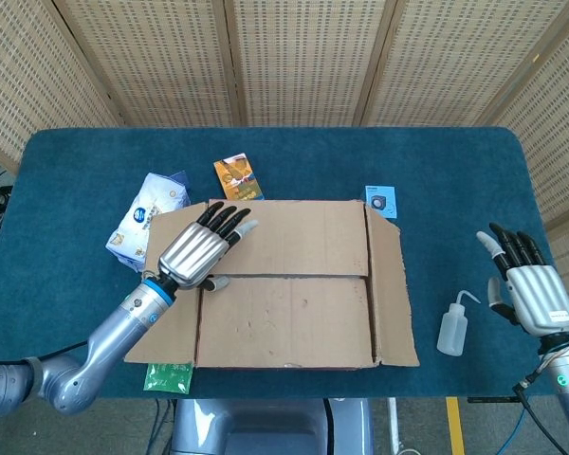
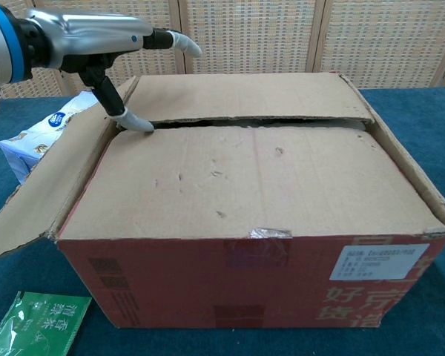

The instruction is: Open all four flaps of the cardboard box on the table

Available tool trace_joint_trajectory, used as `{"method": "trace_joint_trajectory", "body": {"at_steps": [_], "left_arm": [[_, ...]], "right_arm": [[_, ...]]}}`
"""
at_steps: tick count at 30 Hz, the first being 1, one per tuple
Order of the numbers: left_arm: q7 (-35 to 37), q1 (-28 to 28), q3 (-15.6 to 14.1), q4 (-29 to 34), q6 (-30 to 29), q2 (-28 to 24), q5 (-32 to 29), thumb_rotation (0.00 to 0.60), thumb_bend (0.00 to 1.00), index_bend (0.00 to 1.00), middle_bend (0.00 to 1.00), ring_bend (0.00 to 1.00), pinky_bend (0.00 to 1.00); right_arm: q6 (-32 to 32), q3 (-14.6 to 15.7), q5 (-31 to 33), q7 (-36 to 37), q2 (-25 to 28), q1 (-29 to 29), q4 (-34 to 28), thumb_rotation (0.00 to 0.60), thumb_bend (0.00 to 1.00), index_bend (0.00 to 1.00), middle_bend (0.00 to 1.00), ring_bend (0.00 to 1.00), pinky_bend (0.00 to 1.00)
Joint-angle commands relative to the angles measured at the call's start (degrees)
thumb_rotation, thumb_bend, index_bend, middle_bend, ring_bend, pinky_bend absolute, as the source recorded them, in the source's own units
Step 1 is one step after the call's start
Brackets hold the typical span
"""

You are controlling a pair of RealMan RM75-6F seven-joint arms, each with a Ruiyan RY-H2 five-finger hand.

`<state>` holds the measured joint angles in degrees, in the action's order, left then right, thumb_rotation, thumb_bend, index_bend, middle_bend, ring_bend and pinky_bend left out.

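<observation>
I see a blue-carpeted table with woven screens behind it. The box sits at the centre, near the front edge. Its 2 long flaps lie shut, meeting at a seam; the 2 side flaps are splayed outward. I cannot see inside.

My left hand is over the box's left end, fingers apart, holding nothing, thumb tip at the seam. My right hand hovers well right of the box, fingers extended, empty, near a squeeze bottle.

A white pouch, orange packet, blue card and green sachet lie around the box.
</observation>
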<state>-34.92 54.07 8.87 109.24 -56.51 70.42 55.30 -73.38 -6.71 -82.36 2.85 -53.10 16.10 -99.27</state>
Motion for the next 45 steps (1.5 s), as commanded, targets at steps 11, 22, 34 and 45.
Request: {"method": "trace_joint_trajectory", "body": {"at_steps": [11,22,34,45], "left_arm": [[-2.97,0.36,-0.84,-1.81,-3.08,3.86,-0.03,0.528,0.22,0.05,0.00,0.00,0.00],[-3.92,0.50,-0.22,-3.56,-4.56,5.12,-0.74,0.531,0.23,0.05,0.00,0.00,0.00],[-0.17,-1.26,1.90,-2.10,-7.96,2.40,3.93,0.528,0.24,0.05,0.00,0.00,0.00],[3.05,-0.91,7.47,-4.50,-9.04,-1.86,3.30,0.528,0.24,0.03,0.00,0.00,0.00]], "right_arm": [[-0.15,0.07,0.12,1.02,0.04,-0.38,0.74,0.600,0.78,0.00,0.00,0.00,0.00],[-0.17,0.13,0.31,2.05,0.05,-0.70,1.47,0.600,0.78,0.00,0.00,0.00,0.00],[0.29,-0.21,0.18,1.80,-0.15,-0.15,1.47,0.600,0.78,0.00,0.00,0.00,0.00],[0.50,-0.26,0.65,1.78,-0.03,-0.19,1.46,0.600,0.78,0.00,0.00,0.00,0.00]]}}
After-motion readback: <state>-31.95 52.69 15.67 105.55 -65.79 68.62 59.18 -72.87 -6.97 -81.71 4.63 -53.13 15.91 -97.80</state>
